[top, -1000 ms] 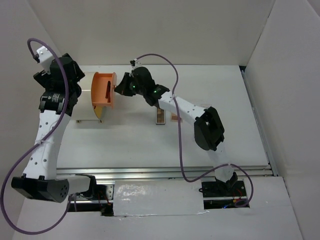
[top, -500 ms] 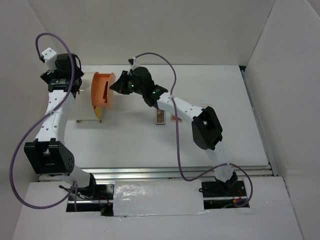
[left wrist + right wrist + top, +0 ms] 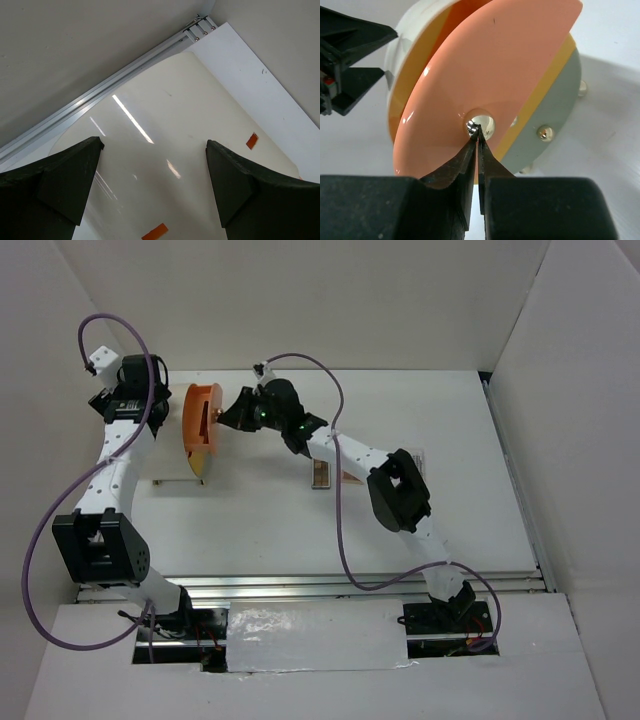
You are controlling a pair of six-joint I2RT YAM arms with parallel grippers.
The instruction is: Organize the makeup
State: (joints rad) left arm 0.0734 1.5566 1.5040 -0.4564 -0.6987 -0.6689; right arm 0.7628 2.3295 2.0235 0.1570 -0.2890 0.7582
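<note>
The white cylinder lies on its side at the back left, and its orange drawer is still open. My right gripper is shut, with its tips against the drawer's silver knob. My left gripper is open, and its fingers straddle the cylinder's white far end without touching it. A narrow brown palette and a small peach palette lie on the table under the right arm. Clear-packaged cards lie to the right of them.
The white table is walled at the back and on both sides. An aluminium rail runs along the wall behind the cylinder. In the right wrist view my left gripper's black fingers show behind the cylinder.
The drawer was pulled out with a dark-red tube showing inside; my right gripper has pushed it left, but it is still open. My left arm has come down at the cylinder's left end.
</note>
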